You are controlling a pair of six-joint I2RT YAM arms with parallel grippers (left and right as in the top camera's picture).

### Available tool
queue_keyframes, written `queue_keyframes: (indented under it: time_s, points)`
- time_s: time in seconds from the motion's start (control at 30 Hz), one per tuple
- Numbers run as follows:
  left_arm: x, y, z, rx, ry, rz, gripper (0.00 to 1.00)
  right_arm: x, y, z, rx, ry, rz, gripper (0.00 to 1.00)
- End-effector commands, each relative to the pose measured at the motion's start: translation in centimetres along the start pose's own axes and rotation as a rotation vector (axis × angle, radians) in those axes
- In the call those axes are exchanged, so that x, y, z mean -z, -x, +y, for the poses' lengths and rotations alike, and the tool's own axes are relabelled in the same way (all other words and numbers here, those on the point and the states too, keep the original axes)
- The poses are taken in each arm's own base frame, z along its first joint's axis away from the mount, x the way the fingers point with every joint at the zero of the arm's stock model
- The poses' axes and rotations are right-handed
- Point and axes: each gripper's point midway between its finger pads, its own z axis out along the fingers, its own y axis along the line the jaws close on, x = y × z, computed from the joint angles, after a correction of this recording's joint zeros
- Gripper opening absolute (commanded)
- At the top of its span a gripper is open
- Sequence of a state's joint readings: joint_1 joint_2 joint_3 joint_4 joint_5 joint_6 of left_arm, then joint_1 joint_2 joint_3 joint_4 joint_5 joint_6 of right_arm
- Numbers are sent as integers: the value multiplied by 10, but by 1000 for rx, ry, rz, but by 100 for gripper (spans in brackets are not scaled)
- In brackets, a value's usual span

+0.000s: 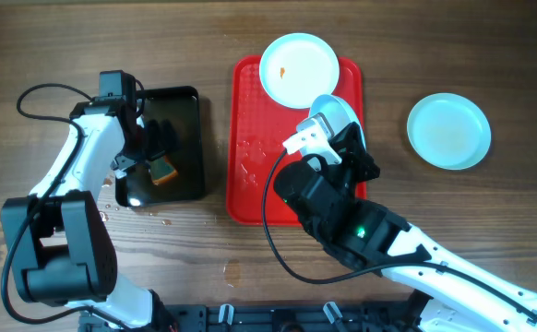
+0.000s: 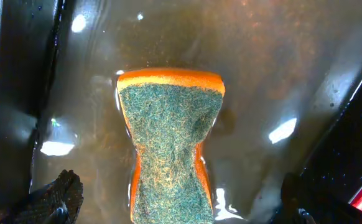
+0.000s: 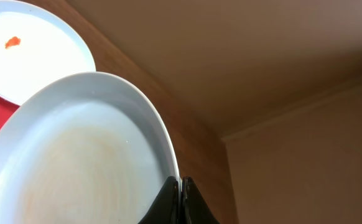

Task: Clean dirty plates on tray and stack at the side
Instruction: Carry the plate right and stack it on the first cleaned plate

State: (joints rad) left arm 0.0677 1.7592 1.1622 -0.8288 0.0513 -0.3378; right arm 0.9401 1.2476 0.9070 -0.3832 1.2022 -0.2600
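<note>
One plate looks wiped, near the table's right edge; second plate, rim pinched by the right gripper, hangs over the tray; smeared plate waits at its far end; left gripper gapes wide around the sponge.

Bare desk between red tray and lone plate is passable; the right arm with its held plate blocks the tray's right side.

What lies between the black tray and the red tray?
Nothing: overhead, only a bare strip of wooden table separates the black tray from the red tray.
</note>
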Motion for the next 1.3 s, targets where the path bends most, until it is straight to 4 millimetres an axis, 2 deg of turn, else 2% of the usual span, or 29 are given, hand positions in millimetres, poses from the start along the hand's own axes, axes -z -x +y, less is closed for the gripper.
queue_keyframes:
  time_s: [0.0, 0.07, 0.27, 0.33, 0.47, 0.57, 0.63, 0.8, 0.87, 0.93, 0.97, 1.03, 1.07, 1.17, 1.23, 1.27]
  points:
    - [3, 0, -1, -4, -12, -8, 100, 1, 6, -6, -41, -30, -2, 4]
    - [3, 0, -1, -4, -12, -7, 100, 0, 5, -3, -97, -10, -2, 4]
    - [3, 0, -1, -4, -12, -8, 100, -15, -15, 39, -368, 275, 101, 5]
    - [3, 0, -1, -4, -12, -8, 100, -26, -21, 41, -491, 340, 153, 4]
    - [3, 0, -1, -4, -12, -8, 100, -58, -41, 18, -754, 428, 248, 4]
    - [3, 0, -1, -4, -12, -7, 100, -83, -66, -5, -893, 461, 309, 4]
    - [3, 0, -1, -4, -12, -8, 100, -103, -100, -28, -1011, 453, 378, 4]
    - [3, 0, -1, -4, -12, -7, 100, -133, -179, -76, -1240, 328, 505, 4]
    - [3, 0, -1, -4, -12, -8, 100, -138, -205, -87, -1293, 283, 545, 4]
    - [3, 0, -1, -4, -12, -8, 100, -142, -220, -88, -1337, 308, 565, 4]
    - [3, 0, -1, -4, -12, -7, 100, -143, -224, -83, -1337, 355, 568, 5]
    - [3, 0, -1, -4, -12, -8, 100, -141, -221, -66, -1348, 470, 590, 14]
    - [3, 0, -1, -4, -12, -7, 100, -137, -217, -51, -1363, 556, 610, 24]
    - [3, 0, -1, -4, -12, -7, 100, -119, -200, 1, -1341, 830, 670, 47]
    - [3, 0, -1, -4, -12, -7, 100, -115, -208, 34, -1278, 861, 763, 57]
    - [3, 0, -1, -4, -12, -8, 100, -116, -214, 44, -1249, 850, 799, 59]
